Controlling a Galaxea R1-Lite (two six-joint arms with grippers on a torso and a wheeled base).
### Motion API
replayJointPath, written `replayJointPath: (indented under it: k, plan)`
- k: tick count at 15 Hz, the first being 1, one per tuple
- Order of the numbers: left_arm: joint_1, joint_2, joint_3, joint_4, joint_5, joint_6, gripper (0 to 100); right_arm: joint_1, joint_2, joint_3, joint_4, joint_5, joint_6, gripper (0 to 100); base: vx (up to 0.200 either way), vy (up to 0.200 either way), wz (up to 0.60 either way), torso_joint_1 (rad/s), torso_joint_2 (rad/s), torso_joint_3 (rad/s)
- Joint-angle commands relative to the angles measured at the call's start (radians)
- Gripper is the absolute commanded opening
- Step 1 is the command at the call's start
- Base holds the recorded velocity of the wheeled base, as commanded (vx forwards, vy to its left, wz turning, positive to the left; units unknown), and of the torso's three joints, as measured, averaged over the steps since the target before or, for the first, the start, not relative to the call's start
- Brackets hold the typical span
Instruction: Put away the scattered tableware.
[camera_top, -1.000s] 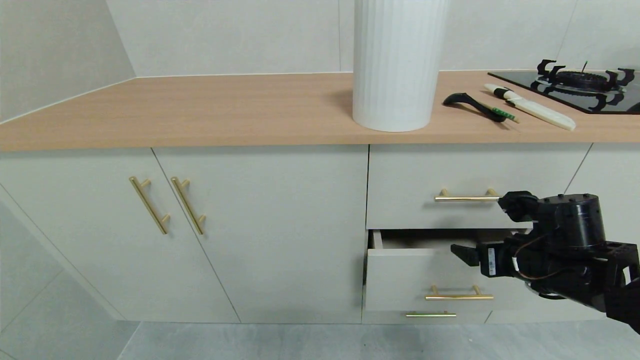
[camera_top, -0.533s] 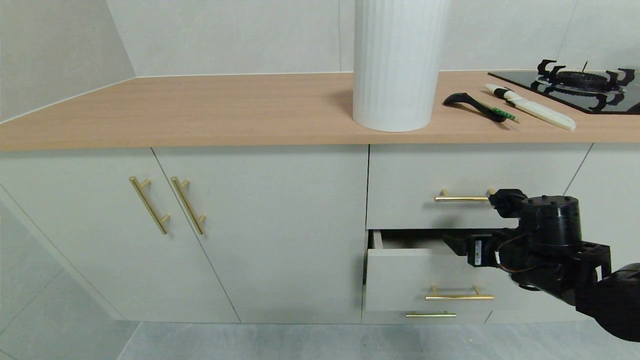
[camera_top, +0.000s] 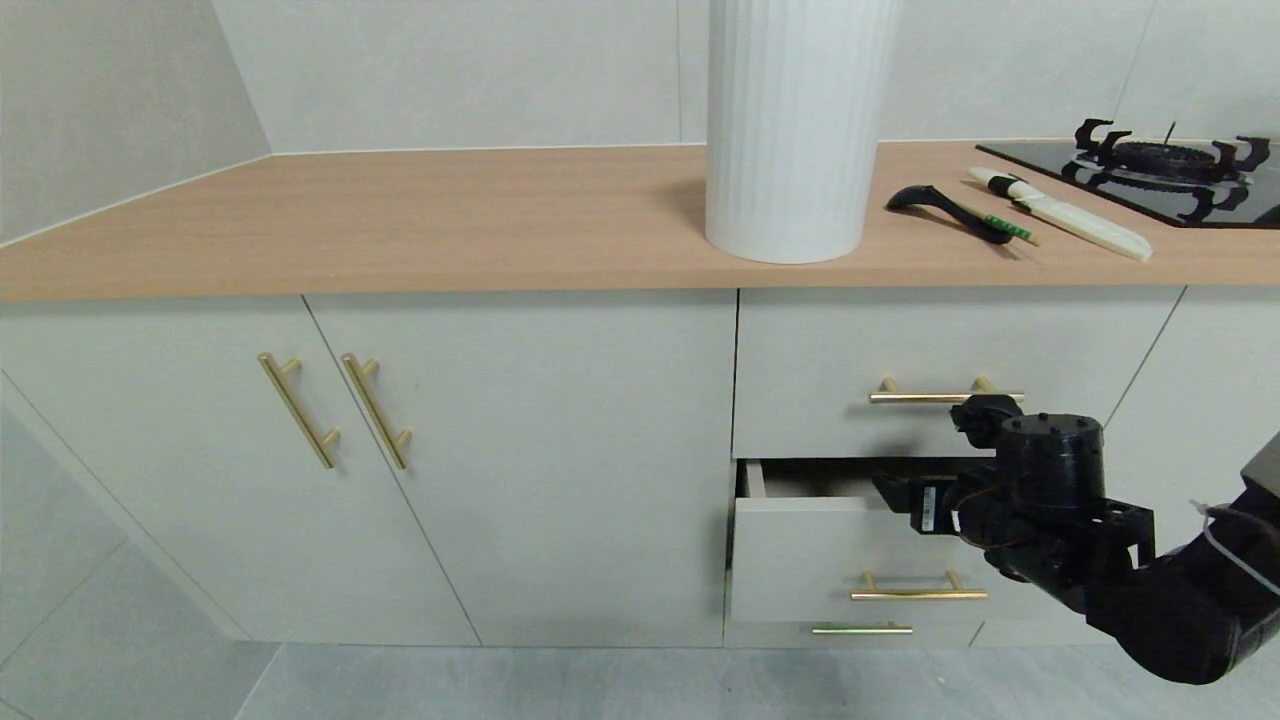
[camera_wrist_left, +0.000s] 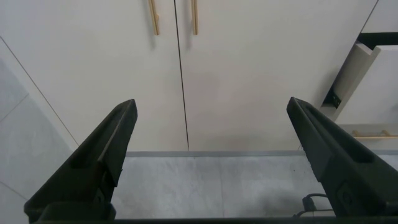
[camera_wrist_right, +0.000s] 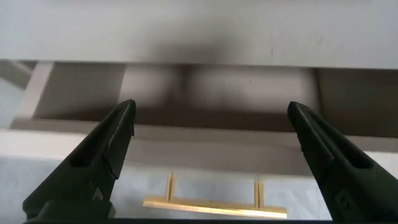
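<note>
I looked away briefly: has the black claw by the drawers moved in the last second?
Yes. The right gripper has moved left, toward the open drawer, judged against its gold handle.

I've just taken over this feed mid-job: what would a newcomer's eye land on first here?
The tall white ribbed cylinder standing on the counter. Then the right gripper, jaws open, at the gap of the part-open drawer. A black ladle and a white knife lie on the counter between cylinder and stove.
</note>
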Motion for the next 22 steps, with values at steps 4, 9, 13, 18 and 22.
replayJointPath:
  k: [4, 9, 13, 18, 22]
  plan:
    - [0.0, 0.0, 0.0, 0.0, 0.0, -0.001, 100, 0.001, 0.07, -0.013, -0.015, -0.016, 0.0, 100, 0.0, 0.0, 0.0, 0.0, 0.0, 0.0]
    - [0.0, 0.0, 0.0, 0.0, 0.0, -0.001, 100, 0.001, 0.042, 0.002, 0.004, -0.016, -0.003, 100, 0.0, 0.0, 0.0, 0.0, 0.0, 0.0]
    - [0.0, 0.0, 0.0, 0.0, 0.0, 0.001, 100, 0.001, -0.042, 0.006, 0.133, -0.006, -0.003, 100, 0.0, 0.0, 0.0, 0.0, 0.0, 0.0]
    - [0.0, 0.0, 0.0, 0.0, 0.0, -0.001, 100, 0.001, -0.196, -0.004, 0.36, 0.033, -0.004, 100, 0.0, 0.0, 0.0, 0.0, 0.0, 0.0]
    - [0.0, 0.0, 0.0, 0.0, 0.0, -0.001, 100, 0.007, -0.231, -0.021, 0.515, 0.055, -0.006, 100, 0.0, 0.0, 0.0, 0.0, 0.0, 0.0]
